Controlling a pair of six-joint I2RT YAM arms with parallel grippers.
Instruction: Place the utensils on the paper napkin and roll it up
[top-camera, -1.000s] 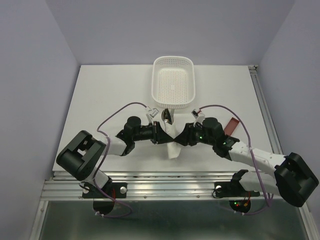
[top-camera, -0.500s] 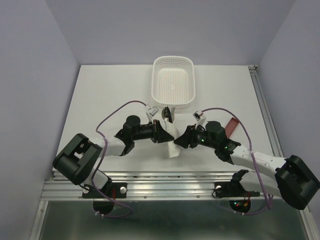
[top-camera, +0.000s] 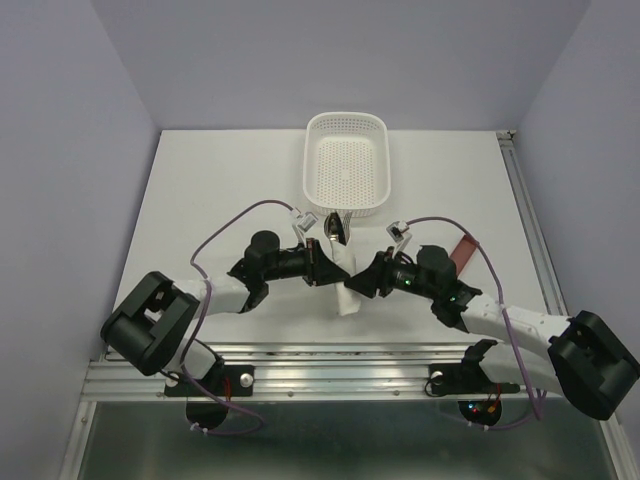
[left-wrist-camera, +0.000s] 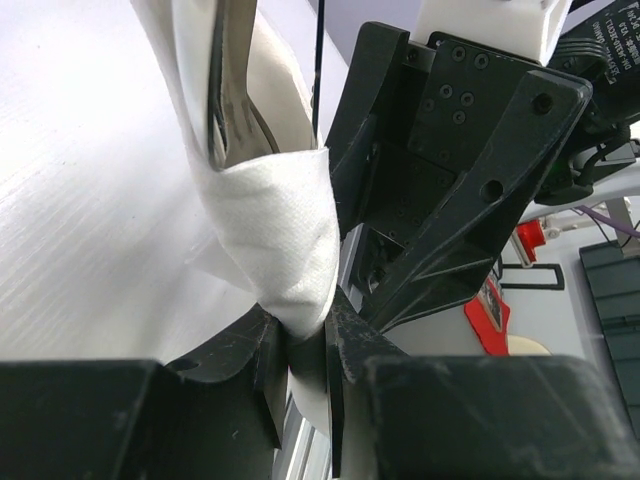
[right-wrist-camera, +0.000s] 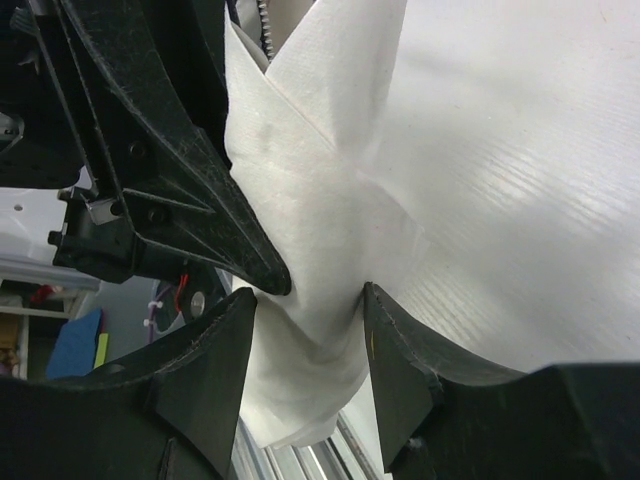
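White laminate table (top-camera: 220, 190) lay bare to the left and far left, hemmed by lavender walls on three sides and an aluminium rail (top-camera: 330, 365) at the near edge. The perforated basket (top-camera: 347, 165) stood at the far middle and a dark red strip (top-camera: 463, 250) lay to the right, leaving the arms little room at the centre. There the paper napkin (top-camera: 345, 295), rolled into a narrow bundle, ran from near the rail toward the basket. The silver end of the utensils (top-camera: 334, 232) poked out of its far end, just short of the basket's near wall. The left gripper (top-camera: 328, 268) met the bundle from the left, the right gripper (top-camera: 362, 283) from the right, the two nearly nose to nose. The left wrist camera showed what the overhead view hid: the left gripper (left-wrist-camera: 303, 340) was nearly closed, pinching a fold of napkin (left-wrist-camera: 280, 230) with shiny metal (left-wrist-camera: 232, 90) sheathed above it. From the right wrist, the right gripper (right-wrist-camera: 310, 320) stood partway apart around the roll (right-wrist-camera: 310, 200), paper filling the gap. Whether it pressed could not be told.
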